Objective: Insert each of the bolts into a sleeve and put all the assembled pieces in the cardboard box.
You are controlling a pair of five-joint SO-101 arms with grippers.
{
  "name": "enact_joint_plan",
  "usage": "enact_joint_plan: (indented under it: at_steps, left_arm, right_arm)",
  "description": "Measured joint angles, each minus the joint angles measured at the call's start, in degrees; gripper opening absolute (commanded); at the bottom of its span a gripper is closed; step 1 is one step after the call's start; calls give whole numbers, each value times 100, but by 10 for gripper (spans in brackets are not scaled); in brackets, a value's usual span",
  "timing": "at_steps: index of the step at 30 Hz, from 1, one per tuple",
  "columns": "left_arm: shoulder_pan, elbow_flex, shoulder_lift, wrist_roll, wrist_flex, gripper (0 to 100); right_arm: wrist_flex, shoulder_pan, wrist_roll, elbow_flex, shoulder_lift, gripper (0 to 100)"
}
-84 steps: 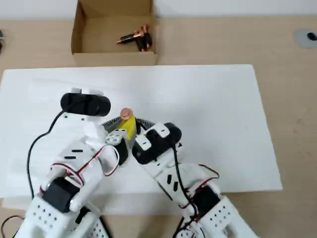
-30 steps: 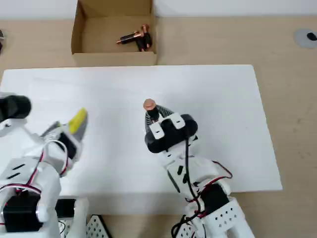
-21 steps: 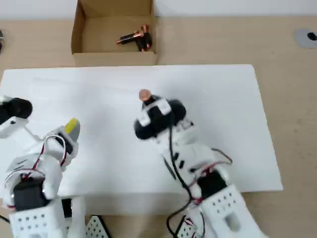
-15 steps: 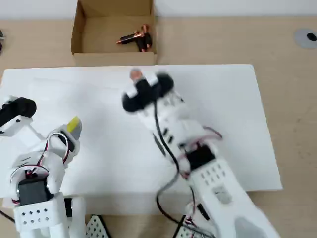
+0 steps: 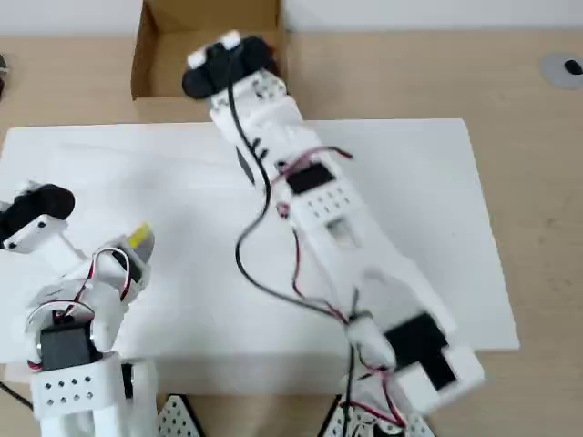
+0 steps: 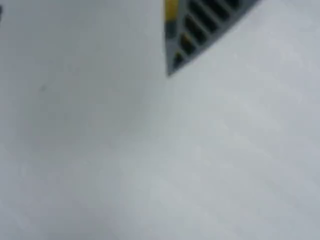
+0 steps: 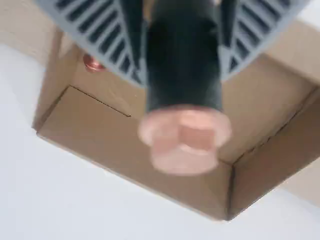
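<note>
My right gripper is shut on an assembled piece: a black sleeve with a copper bolt head at its end. It hangs above the open cardboard box, where another copper piece lies. In the high view the right arm stretches across the mat, and its wrist covers the right half of the box. My left gripper, with its yellow tip, sits low over the left part of the white mat, far from the box. A part of the left gripper shows over plain white mat.
The box stands on the wooden table just beyond the mat's far edge. A small grey disc lies at the table's far right. The right arm's body spans the mat diagonally from the front edge to the box.
The right arm has carried the sleeved bolt from the middle of the mat up to the box. The left arm drew back to the left and has since barely moved.
</note>
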Motion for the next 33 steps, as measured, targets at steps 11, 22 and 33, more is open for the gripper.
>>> enact_joint_plan:
  at_steps: [11, 22, 33]
  left_arm:
    - [-18, 114, 0, 0, -35, 250]
    - [-18, 114, 0, 0, -35, 249]
    - [-18, 114, 0, 0, -35, 247]
  right_arm:
    - [18, 281, -211, -3235, 3033, 10]
    - [1275, 598, -897, -6892, 5618, 10]
    - [2119, 756, -923, -9134, 7305, 10]
